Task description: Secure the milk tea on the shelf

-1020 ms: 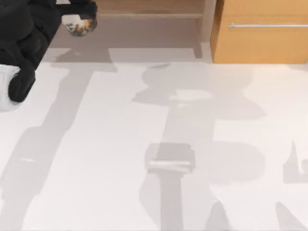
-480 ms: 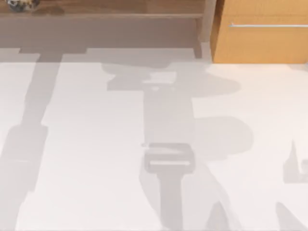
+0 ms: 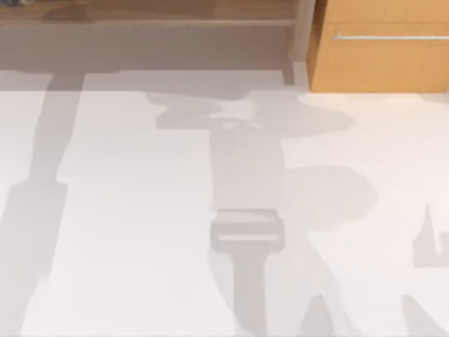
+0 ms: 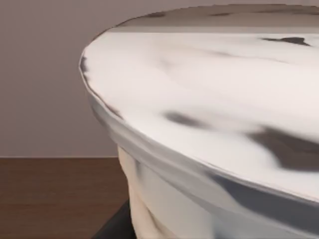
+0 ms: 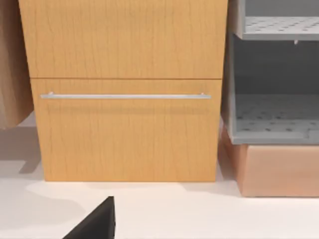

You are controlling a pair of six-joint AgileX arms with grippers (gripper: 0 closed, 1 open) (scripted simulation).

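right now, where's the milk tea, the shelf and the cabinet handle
milk tea (image 4: 209, 114), left wrist view, on its round white lid seen close up
shelf (image 3: 182, 10), top view, on the brown wooden ledge at the far edge of the table
cabinet handle (image 5: 124, 96), right wrist view, on the middle of the silver bar

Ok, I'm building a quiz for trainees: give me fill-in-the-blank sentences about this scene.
The milk tea has a round ____ lid. The shelf is brown ____. The cabinet has a ____ bar handle. In the top view, the cabinet stands toward the ____ of the table.
Missing words: white, wood, silver, right.
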